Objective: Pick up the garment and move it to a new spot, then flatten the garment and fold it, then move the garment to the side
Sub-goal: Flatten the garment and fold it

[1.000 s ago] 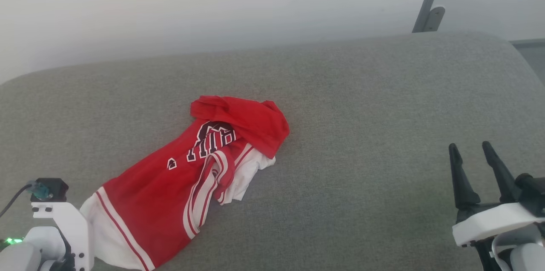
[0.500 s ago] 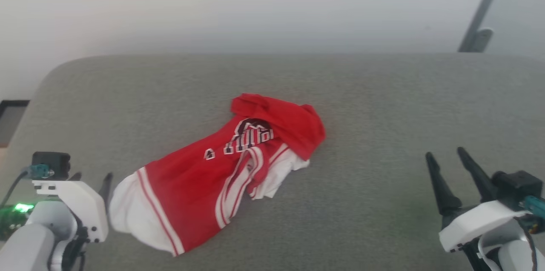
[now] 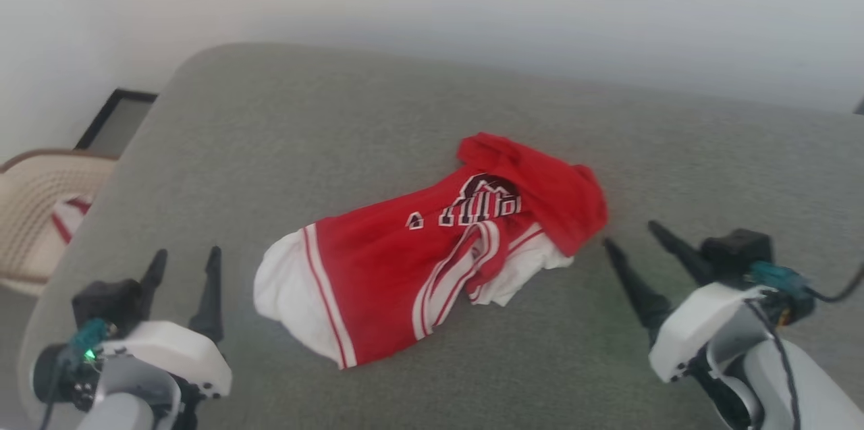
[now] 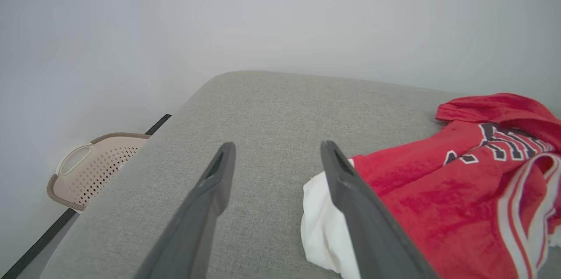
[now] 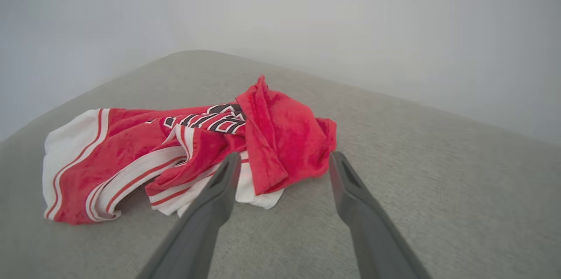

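garment point(image 3: 405, 268): crumpled red jersey lying on the grey upholstered surface point(image 3: 337, 113), between the two arms, with its white striped hem towards the left arm
left fingers point(image 3: 210, 288): spread wide, holding nothing, near the white hem but clear of it
right fingers point(image 3: 631, 281): spread wide, empty, tips just beside the bunched red end
basket point(image 3: 27, 214): beige, beyond the surface's left edge
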Robot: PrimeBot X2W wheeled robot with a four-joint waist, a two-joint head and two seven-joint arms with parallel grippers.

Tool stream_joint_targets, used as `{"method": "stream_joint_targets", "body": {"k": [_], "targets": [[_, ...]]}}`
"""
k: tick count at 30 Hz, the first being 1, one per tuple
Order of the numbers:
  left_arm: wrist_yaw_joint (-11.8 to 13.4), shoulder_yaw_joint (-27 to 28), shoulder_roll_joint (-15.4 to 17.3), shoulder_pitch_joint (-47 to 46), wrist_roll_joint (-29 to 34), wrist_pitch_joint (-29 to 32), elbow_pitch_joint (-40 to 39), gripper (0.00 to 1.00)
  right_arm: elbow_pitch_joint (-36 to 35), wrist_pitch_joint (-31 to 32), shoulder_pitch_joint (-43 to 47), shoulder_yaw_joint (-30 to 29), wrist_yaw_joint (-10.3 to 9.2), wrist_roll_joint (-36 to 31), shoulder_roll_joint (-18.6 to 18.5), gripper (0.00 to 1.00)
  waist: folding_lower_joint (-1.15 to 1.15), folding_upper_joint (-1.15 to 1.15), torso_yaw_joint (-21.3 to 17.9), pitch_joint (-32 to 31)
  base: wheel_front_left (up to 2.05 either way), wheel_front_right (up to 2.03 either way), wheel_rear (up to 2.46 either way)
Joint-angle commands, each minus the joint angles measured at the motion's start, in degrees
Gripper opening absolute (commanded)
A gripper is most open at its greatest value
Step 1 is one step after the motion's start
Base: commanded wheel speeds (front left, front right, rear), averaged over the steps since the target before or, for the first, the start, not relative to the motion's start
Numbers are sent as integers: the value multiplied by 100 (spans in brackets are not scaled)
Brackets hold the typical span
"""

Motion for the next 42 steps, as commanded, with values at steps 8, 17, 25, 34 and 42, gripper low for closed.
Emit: {"method": "stream_joint_targets", "body": {"k": [8,17,25,34,42], "targets": [[232,24,-413,163,208,-438,-340,100,170,578,-539,951,0,427,-410,100,0,0,593,475,0,0,0],[193,57,-906,181,327,-525,-383,100,647,935,-1031,1475,-1,352,-628,100,0,0,963,713,0,0,0],[46,230,-1190,209,519,-523,-381,100,1230,1269,-1363,2037,-1,-83,-587,0,0,0,1109,761,0,0,0],[-135,543,-1328,331,674,-525,-314,100,1336,1304,-1662,2205,-1,171,-593,0,0,0,1006,592,0,0,0],[-221,776,-1232,489,781,-526,-346,100,764,1359,-1462,1580,-1,453,-1273,0,0,0,639,331,0,0,0]]}}
